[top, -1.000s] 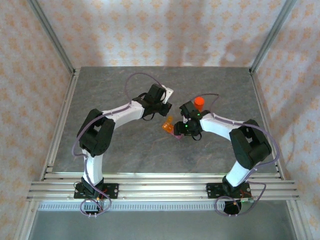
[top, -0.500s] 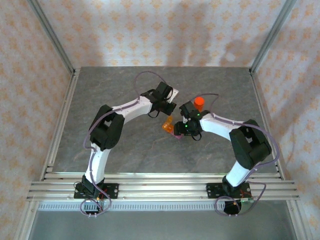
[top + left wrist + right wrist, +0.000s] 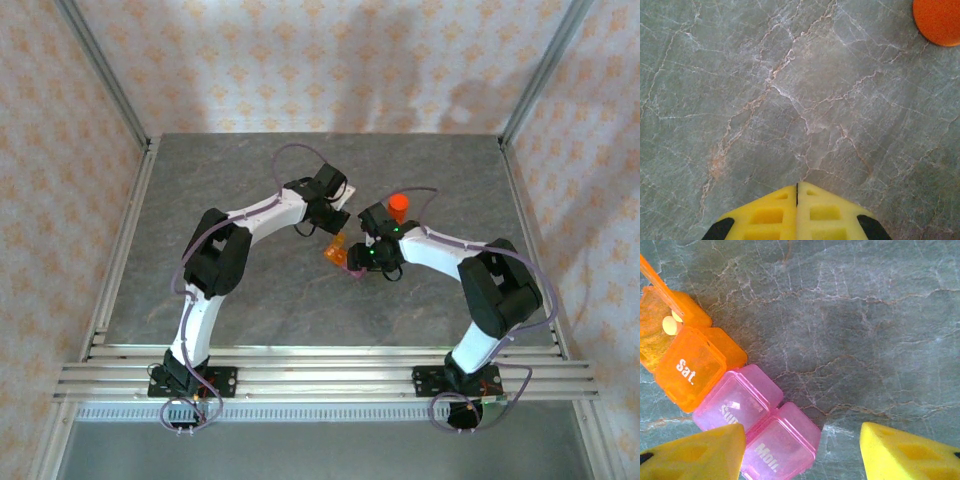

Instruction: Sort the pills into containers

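Note:
The containers are a strip of small translucent boxes. In the right wrist view, a closed orange one (image 3: 690, 367) is marked "Sat." and two pink ones (image 3: 737, 400) are marked "Sun" and "Mon". An open orange compartment (image 3: 655, 335) at the strip's far end holds two pale pills (image 3: 671, 325). My right gripper (image 3: 802, 452) is open just above the strip. Its left finger (image 3: 700, 455) overlaps the pink boxes and its right finger (image 3: 910, 455) stands apart over bare table. From above, the strip (image 3: 337, 251) lies between the two grippers. My left gripper (image 3: 797, 187) is shut on nothing, above bare table.
An orange-red bottle (image 3: 398, 205) stands just behind the right gripper (image 3: 362, 262), and its round top (image 3: 940, 20) shows in a corner of the left wrist view. The grey marble table (image 3: 250, 290) is fenced by metal rails at the sides and front.
The left arm has turned its shut gripper a little and brought it closer to the table. The right arm has stayed over the pink boxes.

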`<state>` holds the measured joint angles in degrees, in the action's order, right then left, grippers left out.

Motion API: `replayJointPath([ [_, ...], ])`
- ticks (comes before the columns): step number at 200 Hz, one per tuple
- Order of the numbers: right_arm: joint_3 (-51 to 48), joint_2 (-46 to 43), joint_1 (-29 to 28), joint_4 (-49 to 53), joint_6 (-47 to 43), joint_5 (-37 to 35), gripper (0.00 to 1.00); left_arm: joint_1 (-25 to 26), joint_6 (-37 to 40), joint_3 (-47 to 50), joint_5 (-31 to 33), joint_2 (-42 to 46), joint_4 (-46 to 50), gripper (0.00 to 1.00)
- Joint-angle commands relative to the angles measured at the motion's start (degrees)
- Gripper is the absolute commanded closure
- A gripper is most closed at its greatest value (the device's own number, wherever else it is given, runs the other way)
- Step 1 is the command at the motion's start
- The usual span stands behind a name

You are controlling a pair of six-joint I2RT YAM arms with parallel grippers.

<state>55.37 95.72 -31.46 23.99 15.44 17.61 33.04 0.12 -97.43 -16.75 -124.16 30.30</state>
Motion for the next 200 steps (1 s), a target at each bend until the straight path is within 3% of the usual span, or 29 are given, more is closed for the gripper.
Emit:
replayJointPath([
  [1, -0.61, 1.64, -0.22, 0.65, 0.73, -3.22, 0.38, 0.68, 1.59, -1.67, -1.9, -0.09, 3.6, 1.0],
  [200, -0.62, 3.15, -0.18, 0.38, 2.32, -5.21, 0.39, 1.33, 3.21, 0.43, -5.3, 4.25, 6.51, 1.0],
])
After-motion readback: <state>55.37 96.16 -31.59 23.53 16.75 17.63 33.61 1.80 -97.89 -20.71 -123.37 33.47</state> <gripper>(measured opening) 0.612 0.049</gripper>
